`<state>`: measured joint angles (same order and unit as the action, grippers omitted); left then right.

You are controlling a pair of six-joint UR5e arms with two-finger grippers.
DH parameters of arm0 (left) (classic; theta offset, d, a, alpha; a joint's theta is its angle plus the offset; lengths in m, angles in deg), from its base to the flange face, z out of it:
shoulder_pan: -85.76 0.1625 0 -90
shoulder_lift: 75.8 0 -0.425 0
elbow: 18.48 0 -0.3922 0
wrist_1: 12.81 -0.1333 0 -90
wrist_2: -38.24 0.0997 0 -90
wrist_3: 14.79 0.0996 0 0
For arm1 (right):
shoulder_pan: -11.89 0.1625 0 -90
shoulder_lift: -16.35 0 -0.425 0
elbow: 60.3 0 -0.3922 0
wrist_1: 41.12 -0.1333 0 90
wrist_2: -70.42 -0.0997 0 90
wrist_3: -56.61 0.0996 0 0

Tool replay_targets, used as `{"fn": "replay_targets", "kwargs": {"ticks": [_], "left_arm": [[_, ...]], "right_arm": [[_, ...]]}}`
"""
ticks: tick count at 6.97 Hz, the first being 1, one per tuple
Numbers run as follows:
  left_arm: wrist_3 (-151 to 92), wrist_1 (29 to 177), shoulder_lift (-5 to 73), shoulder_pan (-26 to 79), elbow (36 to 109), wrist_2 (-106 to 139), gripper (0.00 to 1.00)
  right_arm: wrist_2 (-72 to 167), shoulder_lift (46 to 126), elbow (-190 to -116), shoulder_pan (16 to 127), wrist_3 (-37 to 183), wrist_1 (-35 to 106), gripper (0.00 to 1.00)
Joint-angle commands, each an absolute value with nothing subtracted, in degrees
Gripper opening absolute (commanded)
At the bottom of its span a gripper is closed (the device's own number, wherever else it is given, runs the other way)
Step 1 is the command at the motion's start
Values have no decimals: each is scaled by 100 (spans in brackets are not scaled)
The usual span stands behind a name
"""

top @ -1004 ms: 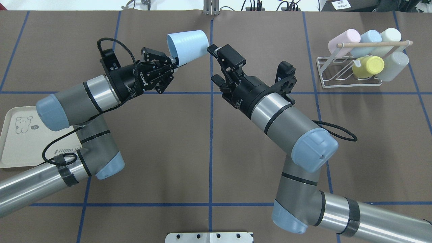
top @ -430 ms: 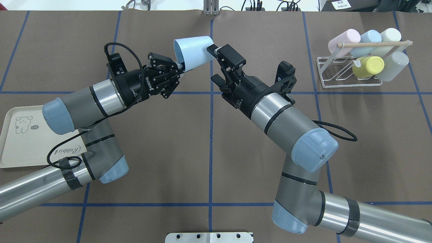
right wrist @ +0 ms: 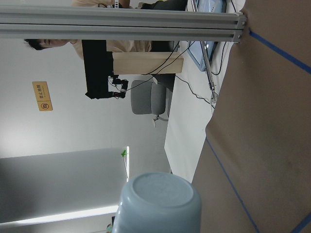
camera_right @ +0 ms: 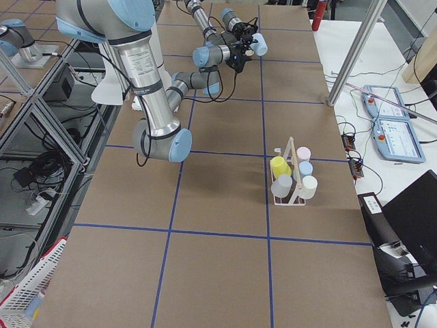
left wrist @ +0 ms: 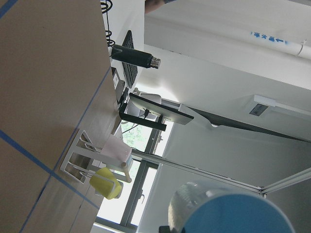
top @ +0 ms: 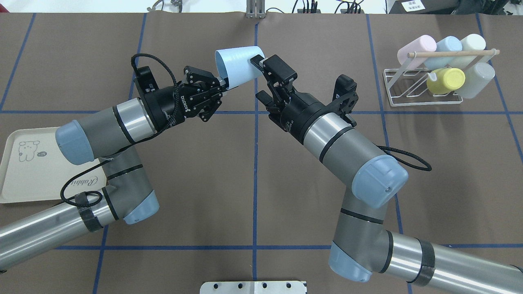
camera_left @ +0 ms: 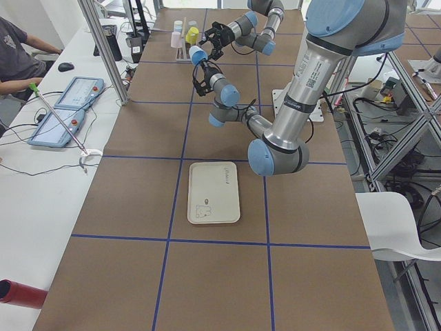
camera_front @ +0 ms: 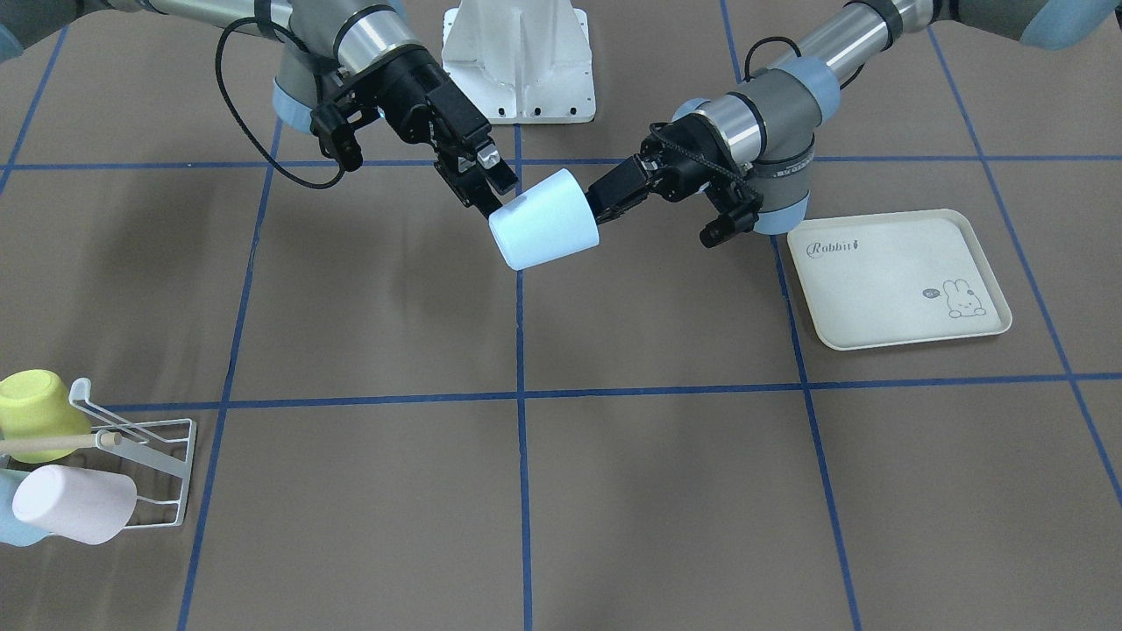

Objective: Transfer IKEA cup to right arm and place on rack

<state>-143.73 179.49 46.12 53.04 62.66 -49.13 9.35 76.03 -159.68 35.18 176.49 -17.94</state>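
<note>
IKEA cup point(top: 239, 65) hangs on its side in mid-air over the counter point(top: 196, 171), left gripper point(top: 222, 83) clamped on its rim, right gripper point(top: 258, 79) at the closed end with fingers point(top: 256, 62) apart, one just beside the base. Handover step, by judgement: right fingers should straddle the tapered wall past the base and close squarely before the left lets go, else the cup may slip. Farther right stands the rack point(top: 398, 96) bearing other cups point(top: 446, 79) on brown paper gridded with blue tape point(top: 255, 171); beyond, a side desk point(camera_left: 41, 193) with a seated person point(camera_left: 17, 52).
</note>
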Motion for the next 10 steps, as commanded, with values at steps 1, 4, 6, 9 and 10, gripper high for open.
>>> {"fn": "replay_targets", "kwargs": {"ticks": [1, 4, 6, 9, 10], "left_arm": [[-14373, 17949, 4628, 5385, 6264, -4904, 0], [-14356, 17949, 4628, 5447, 6281, -4904, 0], [-13698, 17949, 4636, 5701, 6343, -4869, 0], [-13679, 17949, 4636, 5719, 6396, -4877, 0], [-13679, 17949, 4628, 5720, 6396, -4877, 0]], "right_arm": [[934, 7603, -15962, 3518, 17649, -1801, 100], [934, 7603, -15953, 3518, 17658, -1801, 100], [934, 7603, -15944, 3518, 17658, -1801, 100], [934, 7603, -15944, 3518, 17658, -1801, 100], [934, 7603, -15944, 3518, 17667, -1801, 100]]}}
